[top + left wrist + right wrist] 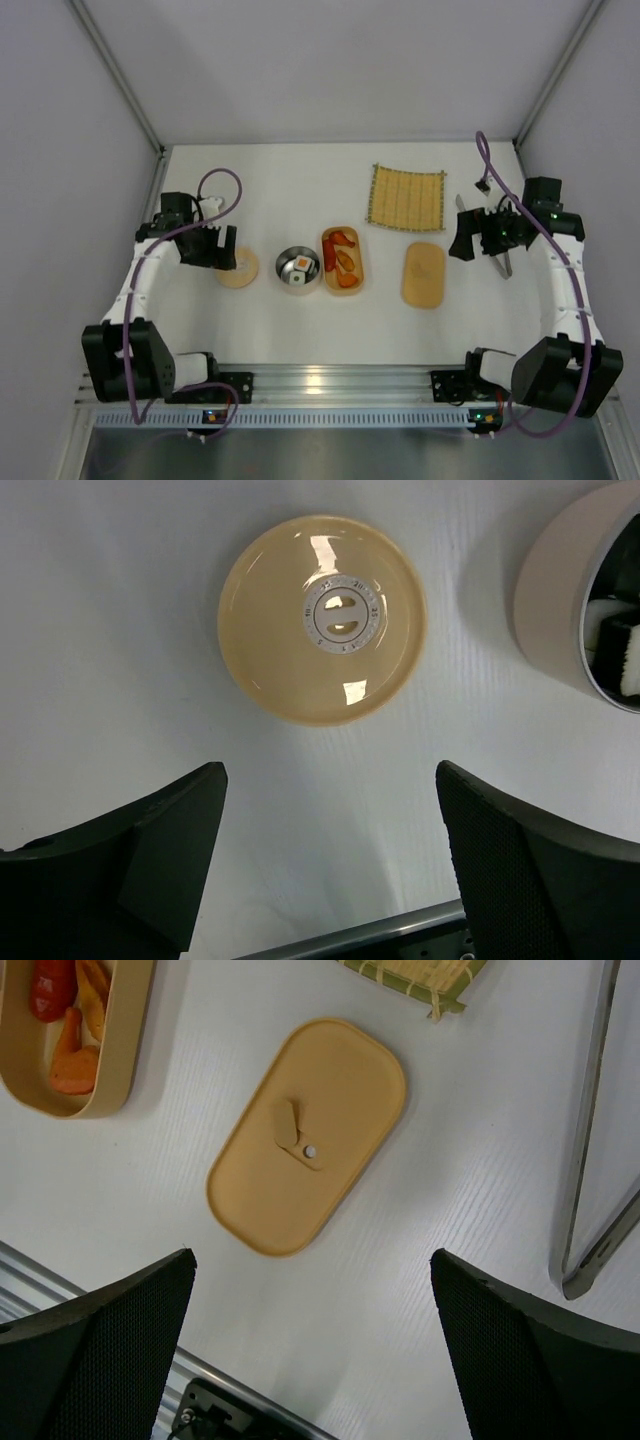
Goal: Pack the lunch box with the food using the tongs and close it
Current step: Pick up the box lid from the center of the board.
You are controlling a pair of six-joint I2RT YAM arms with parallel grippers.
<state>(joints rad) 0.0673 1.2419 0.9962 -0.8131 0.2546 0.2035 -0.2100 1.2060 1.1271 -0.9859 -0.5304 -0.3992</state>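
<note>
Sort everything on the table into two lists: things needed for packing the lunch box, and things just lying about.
Needed: lunch box, oval lid, tongs, drumstick and other food pieces, sushi piece.
Lying about: bamboo mat, round lid, steel bowl holding the sushi.

Bright even overhead light, soft shadow beside lunch box (pixel 130 1035), glare spots on round lid (pixel 322 620), worktop (pixel 300 330) washed out.

lunch box (pixel 127 1040) tan | drumstick and other food pieces (pixel 72 1055) orange and red | tongs (pixel 585 1150) grey | mat (pixel 406 197) straw-yellow
</note>
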